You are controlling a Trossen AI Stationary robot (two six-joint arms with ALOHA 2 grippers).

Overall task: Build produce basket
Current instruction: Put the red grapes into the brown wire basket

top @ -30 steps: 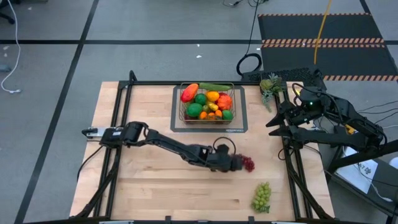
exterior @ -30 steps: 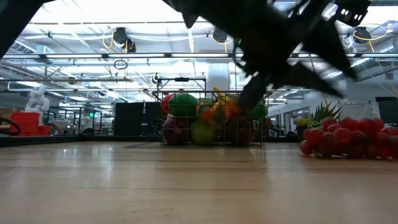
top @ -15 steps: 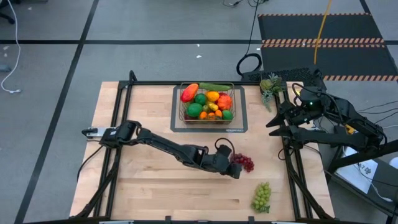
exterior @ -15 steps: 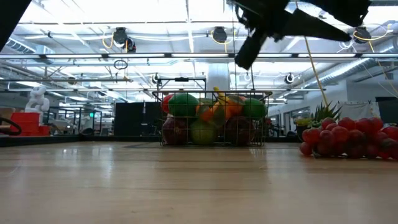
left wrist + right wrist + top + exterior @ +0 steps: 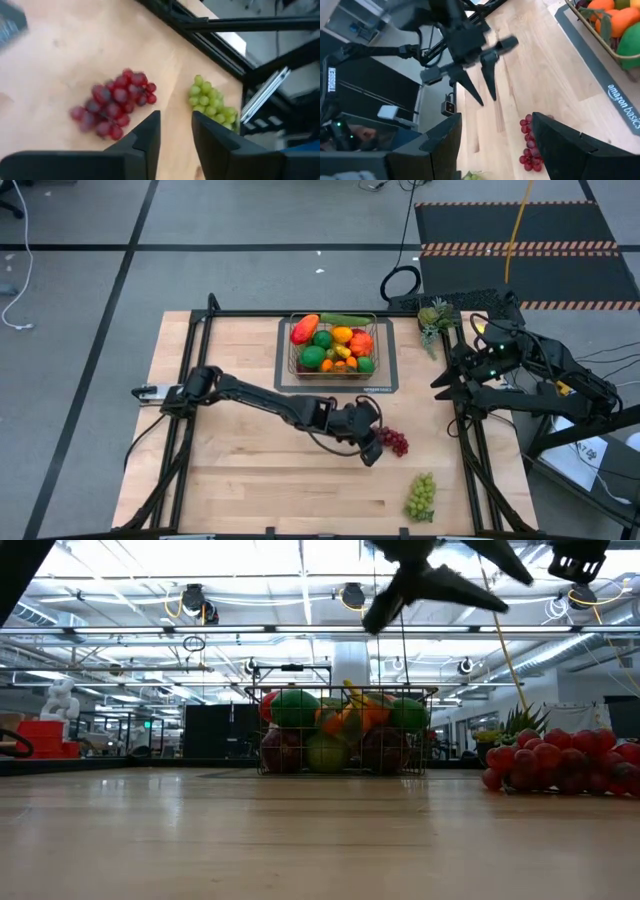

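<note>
With the basket (image 5: pixel 333 346) already heaped, the left gripper (image 5: pixel 372 448) hovers empty, fingers slightly apart, beside the red grapes (image 5: pixel 395 442) on the table; it should straddle the bunch's middle, while the right gripper (image 5: pixel 447 383) waits half-spread at the table's edge.

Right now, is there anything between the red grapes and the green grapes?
No. In the high view only bare wooden table lies between the red grapes and the green grapes. The left wrist view shows the same bare gap.
</note>
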